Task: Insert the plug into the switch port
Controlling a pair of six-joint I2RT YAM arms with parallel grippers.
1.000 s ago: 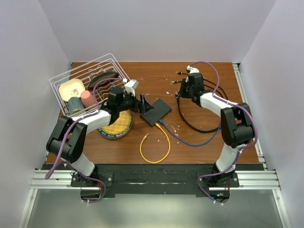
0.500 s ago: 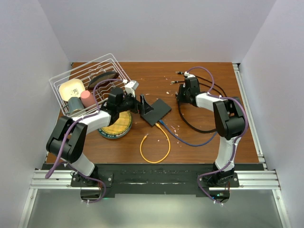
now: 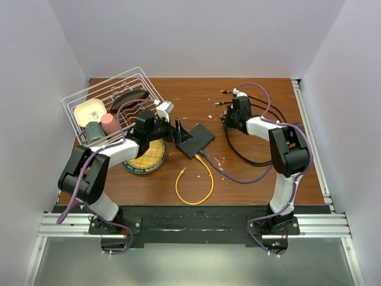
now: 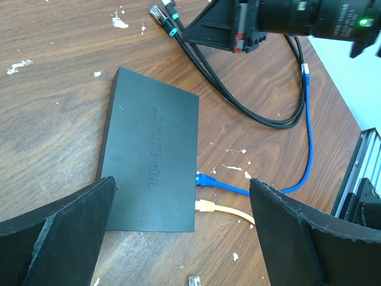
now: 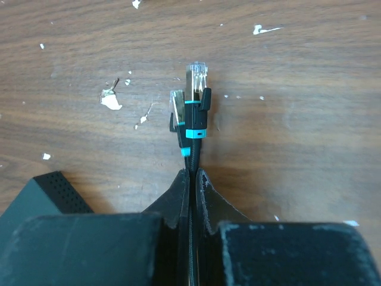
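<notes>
So far, right gripper (image 5: pixel 191 179) clamps the black cable (image 5: pixel 193 159) behind its plug (image 5: pixel 197 80), mid-frame; left gripper (image 4: pixel 181 196) gapes near the switch (image 4: pixel 152 161), insertion pending.

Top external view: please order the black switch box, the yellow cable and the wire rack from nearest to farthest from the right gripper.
1. black switch box, mid-table, left of the right gripper.
2. yellow cable, near the front edge.
3. wire rack, far left corner.

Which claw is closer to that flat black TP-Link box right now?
Left. The left claw hangs right beside the TP-Link switch, open and facing it. The right claw is well off to the switch's right, shut on a black cable just behind its plug.
</notes>
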